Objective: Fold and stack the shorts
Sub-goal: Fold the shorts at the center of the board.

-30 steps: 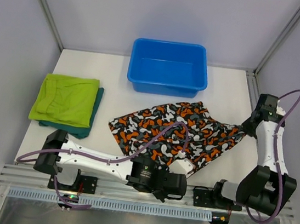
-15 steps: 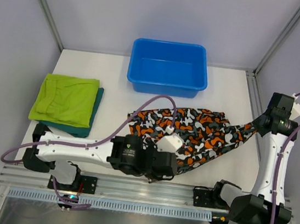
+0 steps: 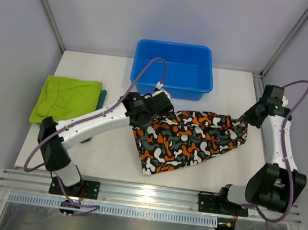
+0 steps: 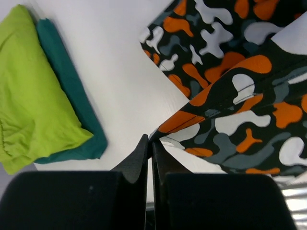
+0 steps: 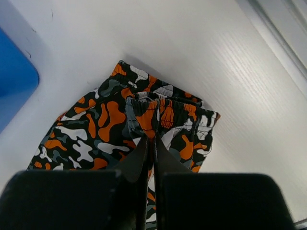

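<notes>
Camo shorts stretched between both arms, mid-fold by my read.
Top: camo shorts (image 3: 187,139) lie mid-table, near side of tub (image 3: 172,69), pulled left-right, likely to flatten soft cloth; lime shorts (image 3: 65,100) stacked on teal shorts (image 3: 102,96), left.
Left wrist: left gripper (image 4: 150,141) pinched tight on thin hem.
Right wrist: right gripper (image 5: 149,136) clamped on gathered elastic waistband.
</notes>
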`<action>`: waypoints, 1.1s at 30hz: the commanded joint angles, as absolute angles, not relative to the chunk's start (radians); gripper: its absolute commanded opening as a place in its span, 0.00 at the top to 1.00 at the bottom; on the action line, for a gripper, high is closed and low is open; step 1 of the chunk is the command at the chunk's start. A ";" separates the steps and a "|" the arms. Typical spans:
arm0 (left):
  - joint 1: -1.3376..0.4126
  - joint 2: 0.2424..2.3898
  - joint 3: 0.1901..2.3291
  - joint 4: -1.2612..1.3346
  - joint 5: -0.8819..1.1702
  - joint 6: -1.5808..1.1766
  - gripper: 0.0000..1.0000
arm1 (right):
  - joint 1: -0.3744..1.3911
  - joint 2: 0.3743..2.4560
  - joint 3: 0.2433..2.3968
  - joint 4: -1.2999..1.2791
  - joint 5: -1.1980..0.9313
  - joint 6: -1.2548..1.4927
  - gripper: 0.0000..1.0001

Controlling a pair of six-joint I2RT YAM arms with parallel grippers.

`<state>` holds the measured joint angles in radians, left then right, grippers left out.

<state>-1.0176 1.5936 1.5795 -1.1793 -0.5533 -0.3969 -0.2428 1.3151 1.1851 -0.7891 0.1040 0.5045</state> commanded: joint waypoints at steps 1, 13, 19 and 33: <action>-0.909 1.664 1.644 -1.069 -0.603 -0.244 0.99 | -0.215 1.411 1.249 -0.693 0.078 0.526 0.96; -0.623 1.894 1.666 -0.933 -0.486 -0.215 0.55 | -0.158 1.778 1.440 -0.618 -0.109 0.374 0.62; -0.632 1.786 1.674 -0.989 -0.463 -0.261 0.52 | -0.163 1.697 1.437 -0.693 -0.005 0.364 0.52; -0.601 1.629 1.276 -0.677 -0.031 -0.313 0.44 | -0.221 1.390 1.065 -0.709 0.046 0.387 0.52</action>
